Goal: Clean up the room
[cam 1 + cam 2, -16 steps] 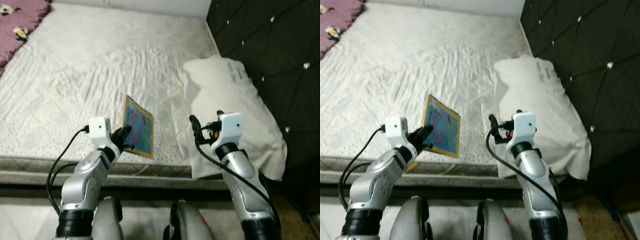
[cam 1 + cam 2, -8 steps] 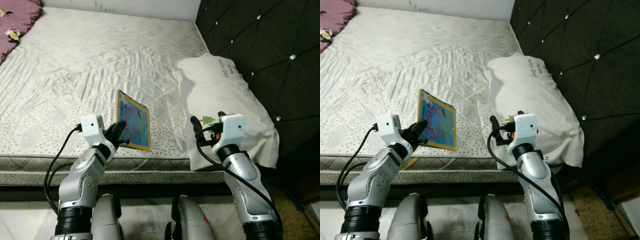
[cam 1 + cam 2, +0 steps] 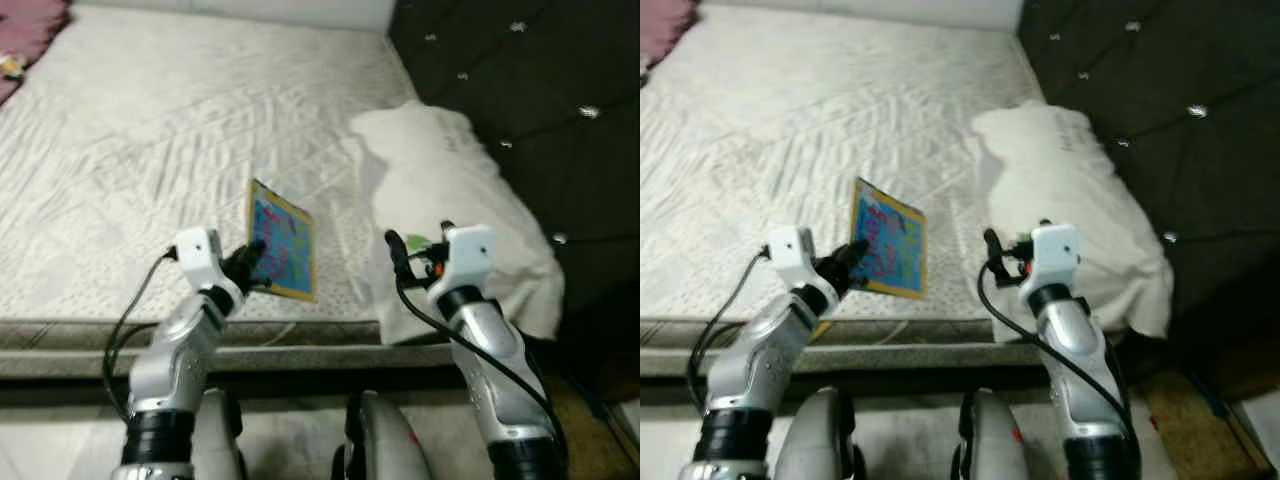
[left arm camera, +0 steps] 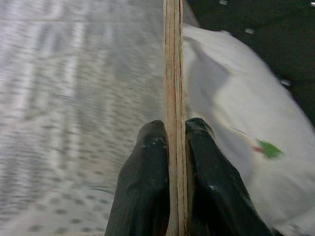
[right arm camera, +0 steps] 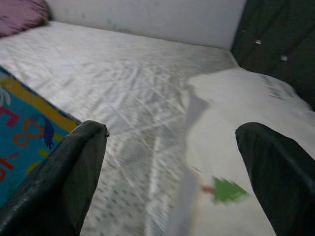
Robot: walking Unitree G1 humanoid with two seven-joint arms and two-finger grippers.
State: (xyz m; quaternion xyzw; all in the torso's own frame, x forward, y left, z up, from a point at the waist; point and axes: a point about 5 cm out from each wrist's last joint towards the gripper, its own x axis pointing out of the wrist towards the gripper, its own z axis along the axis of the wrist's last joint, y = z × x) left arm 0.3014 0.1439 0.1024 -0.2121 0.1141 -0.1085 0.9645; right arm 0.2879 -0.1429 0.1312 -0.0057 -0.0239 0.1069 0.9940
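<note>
One board [image 3: 282,240], a thin wooden puzzle with a blue face and yellow border, is what we hold upright above the near edge of the bed [image 3: 150,150]. Our left gripper [image 4: 170,147] has its jaws clamped on the board's lower edge, one finger on each face, as the left wrist view shows edge-on. Our right gripper [image 5: 172,162] hovers to the right, jaws spread wide and holding nothing, just near the white pillow [image 3: 450,190] that lies against the dark tufted headboard [image 3: 520,90].

We judge the grip narrow: the jaws pinch only a small part of a tall flat board, so a quick swing or turn could let it pivot or slip out onto the mattress or floor. The views are blurred, which suggests we are moving.

We see no bin, box or other container here.
</note>
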